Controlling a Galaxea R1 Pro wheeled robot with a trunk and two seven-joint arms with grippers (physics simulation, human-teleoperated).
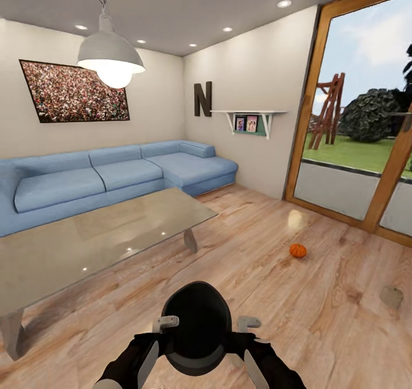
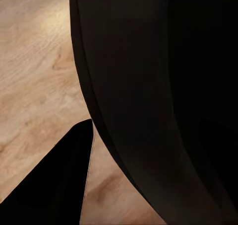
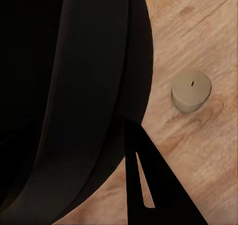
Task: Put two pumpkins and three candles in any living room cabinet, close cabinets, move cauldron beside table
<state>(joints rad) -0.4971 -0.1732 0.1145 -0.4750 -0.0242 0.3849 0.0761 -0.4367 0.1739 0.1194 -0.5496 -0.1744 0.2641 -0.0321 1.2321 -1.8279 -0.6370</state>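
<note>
At the far left of the head view a blue sofa (image 1: 109,174) runs along the wall under a framed picture (image 1: 74,91), with a pendant lamp (image 1: 110,57) hanging in front of it. A glass-topped table (image 1: 86,240) stands before the sofa, its long axis running from the near left toward the far right.

Low in the middle, the black cauldron (image 1: 196,326) is held up between both arms, its round mouth facing up and toward the camera. The left gripper (image 1: 166,322) sits against the cauldron's left rim and the right gripper (image 1: 248,323) against its right rim. Whether either pair of jaws is clamped on the rim or merely pressed to it cannot be told. In both wrist views the cauldron's dark curved wall crosses the wooden floor (image 1: 286,297).

Further right, one pumpkin (image 1: 297,251) rests on the floor, upright, well apart from the table and nearer the glass door (image 1: 366,120). At the right edge a candle (image 1: 391,297) stands on the floor. In the right wrist view a candle (image 3: 191,91) stands upright, wick pointing up, just beside the cauldron's wall.
</note>
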